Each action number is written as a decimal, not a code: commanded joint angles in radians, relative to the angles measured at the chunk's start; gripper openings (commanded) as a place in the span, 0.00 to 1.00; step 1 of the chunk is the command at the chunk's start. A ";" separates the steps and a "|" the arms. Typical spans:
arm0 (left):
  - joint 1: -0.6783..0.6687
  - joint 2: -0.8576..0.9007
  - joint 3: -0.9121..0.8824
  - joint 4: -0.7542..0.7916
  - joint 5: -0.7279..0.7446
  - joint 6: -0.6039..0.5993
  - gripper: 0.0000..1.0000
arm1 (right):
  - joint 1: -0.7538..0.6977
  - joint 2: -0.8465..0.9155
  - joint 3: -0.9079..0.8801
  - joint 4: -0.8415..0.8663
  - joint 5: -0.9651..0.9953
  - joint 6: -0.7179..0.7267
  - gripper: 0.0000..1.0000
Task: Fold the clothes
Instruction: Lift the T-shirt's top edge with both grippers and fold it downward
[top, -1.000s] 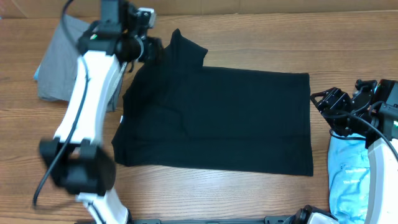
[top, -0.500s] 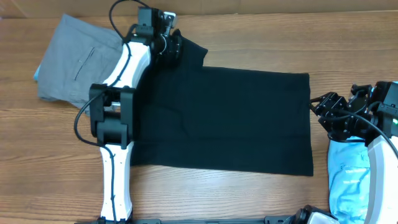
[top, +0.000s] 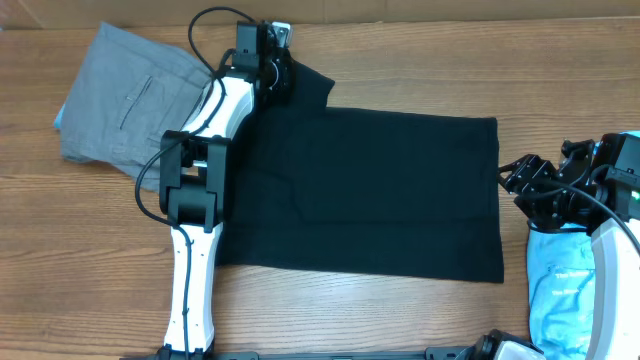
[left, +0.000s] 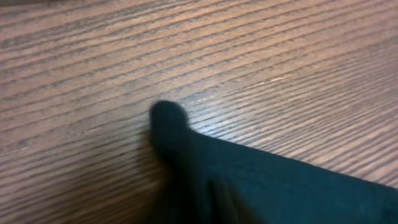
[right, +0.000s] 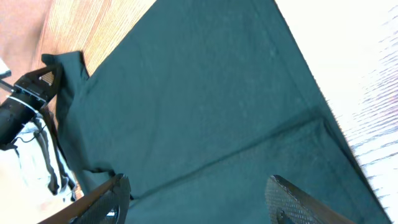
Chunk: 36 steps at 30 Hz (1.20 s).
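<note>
Sleeve (top: 308, 86) of the black T-shirt (top: 400, 190) meets my left gripper (top: 277, 75), grip I cannot tell; right gripper (right: 198, 190) spread wide.

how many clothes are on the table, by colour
black T-shirt: 1
grey trousers: 1
light-blue shirt: 1
total: 3
</note>
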 joint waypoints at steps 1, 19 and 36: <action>0.030 0.030 0.041 -0.006 0.090 -0.060 0.04 | 0.000 0.000 0.000 0.035 0.035 -0.017 0.73; 0.077 -0.251 0.192 -0.622 0.338 0.047 0.04 | 0.001 0.356 0.003 0.745 0.155 0.075 0.61; -0.018 -0.329 0.192 -1.100 0.028 0.046 0.04 | 0.087 0.774 0.017 1.119 0.144 0.124 0.61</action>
